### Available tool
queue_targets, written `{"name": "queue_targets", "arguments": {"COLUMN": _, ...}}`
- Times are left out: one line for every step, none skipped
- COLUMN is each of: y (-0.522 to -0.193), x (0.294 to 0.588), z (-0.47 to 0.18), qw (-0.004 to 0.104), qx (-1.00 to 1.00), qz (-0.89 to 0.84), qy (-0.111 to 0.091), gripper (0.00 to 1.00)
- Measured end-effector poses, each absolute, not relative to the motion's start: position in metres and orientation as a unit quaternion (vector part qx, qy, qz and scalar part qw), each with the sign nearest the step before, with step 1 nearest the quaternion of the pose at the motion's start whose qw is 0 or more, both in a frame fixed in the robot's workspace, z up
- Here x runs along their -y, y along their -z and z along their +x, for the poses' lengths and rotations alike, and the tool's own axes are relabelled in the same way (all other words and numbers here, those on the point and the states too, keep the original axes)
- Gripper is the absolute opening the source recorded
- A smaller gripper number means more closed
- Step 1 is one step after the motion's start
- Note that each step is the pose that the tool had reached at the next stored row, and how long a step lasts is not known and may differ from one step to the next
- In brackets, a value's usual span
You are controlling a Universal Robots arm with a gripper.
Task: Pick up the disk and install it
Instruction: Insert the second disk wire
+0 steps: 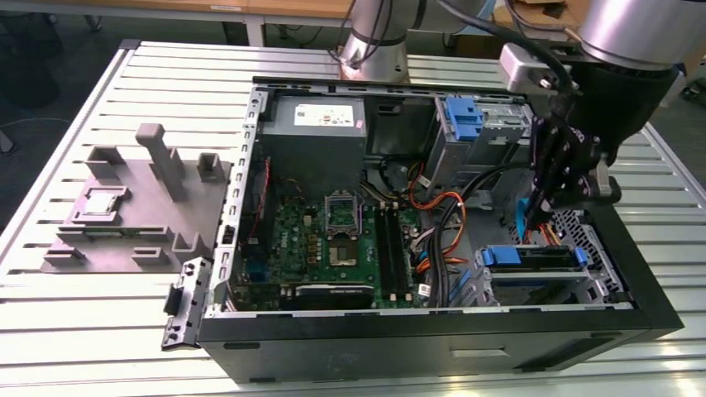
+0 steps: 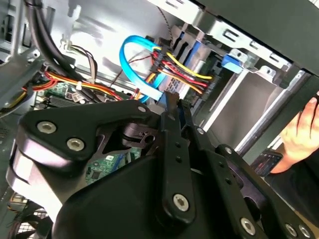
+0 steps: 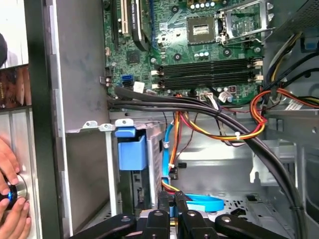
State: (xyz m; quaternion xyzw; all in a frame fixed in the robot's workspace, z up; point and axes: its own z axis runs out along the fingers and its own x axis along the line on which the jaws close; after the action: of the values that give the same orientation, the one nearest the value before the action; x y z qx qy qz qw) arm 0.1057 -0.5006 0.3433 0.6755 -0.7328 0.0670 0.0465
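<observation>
The disk (image 1: 531,257) lies in the drive cage at the case's front corner, on the exterior view's right. Its blue carrier end also shows in the second wrist view (image 2: 232,60), and the disk (image 3: 131,149) sits in the cage in the first wrist view. My gripper (image 1: 551,218) reaches down into the case just behind that cage. In both wrist views the black fingers (image 2: 172,119) stand close together, shut on the end of a blue data cable (image 3: 199,201) that loops up beside the cage. My gripper (image 3: 173,211) holds nothing of the disk.
Red, yellow and orange power wires (image 2: 179,67) cross by the fingertips. A motherboard (image 1: 331,240), a grey power supply (image 1: 314,120) and a bare blue bracket (image 1: 464,116) fill the case. A grey fixture (image 1: 132,207) stands on the slatted table. A person's hands (image 3: 10,194) rest outside the case wall.
</observation>
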Motion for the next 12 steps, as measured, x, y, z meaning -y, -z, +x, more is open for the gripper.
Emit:
{"name": "queue_targets", "arguments": {"y": -0.343, "x": 0.503, "z": 0.106, "qw": 0.046, "qx": 0.733, "qz": 0.676, "qy": -0.066, "gripper": 0.16}}
{"name": "queue_targets", "arguments": {"y": -0.343, "x": 0.506, "z": 0.106, "qw": 0.045, "qx": 0.733, "qz": 0.676, "qy": -0.065, "gripper": 0.16}}
{"name": "queue_targets", "arguments": {"y": -0.342, "x": 0.509, "z": 0.106, "qw": 0.044, "qx": 0.733, "qz": 0.676, "qy": -0.064, "gripper": 0.16}}
{"name": "queue_targets", "arguments": {"y": -0.342, "x": 0.512, "z": 0.105, "qw": 0.043, "qx": 0.733, "qz": 0.676, "qy": -0.063, "gripper": 0.16}}
{"name": "queue_targets", "arguments": {"y": -0.342, "x": 0.514, "z": 0.105, "qw": 0.042, "qx": 0.733, "qz": 0.676, "qy": -0.062, "gripper": 0.16}}
{"name": "queue_targets", "arguments": {"y": -0.342, "x": 0.517, "z": 0.105, "qw": 0.041, "qx": 0.733, "qz": 0.676, "qy": -0.061, "gripper": 0.16}}
{"name": "queue_targets", "arguments": {"y": -0.341, "x": 0.519, "z": 0.105, "qw": 0.040, "qx": 0.733, "qz": 0.676, "qy": -0.060, "gripper": 0.16}}
{"name": "queue_targets", "arguments": {"y": -0.341, "x": 0.522, "z": 0.105, "qw": 0.039, "qx": 0.733, "qz": 0.676, "qy": -0.059, "gripper": 0.16}}
{"name": "queue_targets", "arguments": {"y": -0.341, "x": 0.524, "z": 0.105, "qw": 0.038, "qx": 0.734, "qz": 0.676, "qy": -0.058, "gripper": 0.16}}
{"name": "queue_targets", "arguments": {"y": -0.341, "x": 0.525, "z": 0.105, "qw": 0.037, "qx": 0.734, "qz": 0.676, "qy": -0.057, "gripper": 0.16}}
{"name": "queue_targets", "arguments": {"y": -0.341, "x": 0.527, "z": 0.105, "qw": 0.036, "qx": 0.734, "qz": 0.676, "qy": -0.056, "gripper": 0.16}}
{"name": "queue_targets", "arguments": {"y": -0.341, "x": 0.528, "z": 0.105, "qw": 0.035, "qx": 0.734, "qz": 0.676, "qy": -0.055, "gripper": 0.16}}
